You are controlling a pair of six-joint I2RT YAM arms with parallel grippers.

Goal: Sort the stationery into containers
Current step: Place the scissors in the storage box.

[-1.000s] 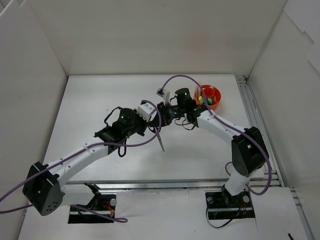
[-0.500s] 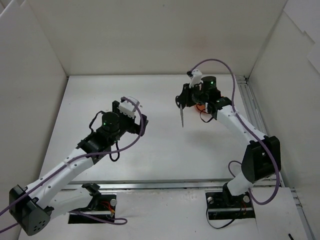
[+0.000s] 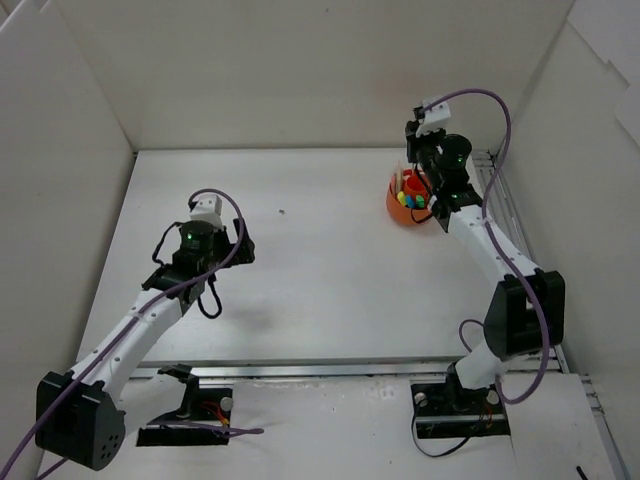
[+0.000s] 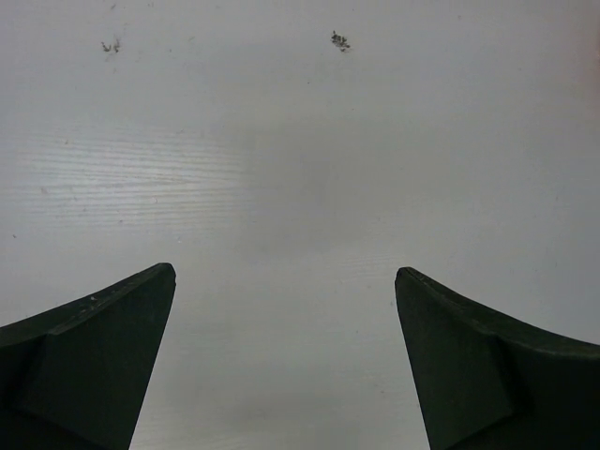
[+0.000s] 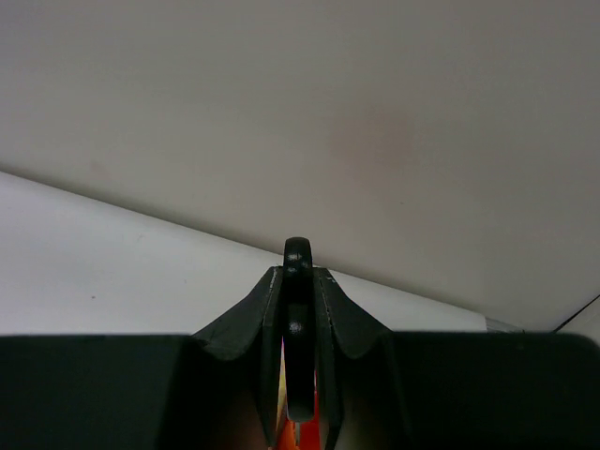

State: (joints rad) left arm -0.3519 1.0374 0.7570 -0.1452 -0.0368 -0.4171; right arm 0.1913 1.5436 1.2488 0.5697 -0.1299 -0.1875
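I am watching my right gripper [image 5: 298, 274] pinching the scissors [image 5: 298, 251] by the handle above the cup [image 3: 393, 207]. My left gripper [image 4: 286, 281] is hanging spread over the table [image 4: 281, 141].

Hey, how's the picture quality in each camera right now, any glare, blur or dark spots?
Top view: evenly lit and sharp, soft shadows only, the orange cup clear. Left wrist view: a pale glare band across the table, the open left gripper dark at the bottom edge. Right wrist view: the right gripper and the scissors handle it pinches are near-black silhouettes, slightly soft.
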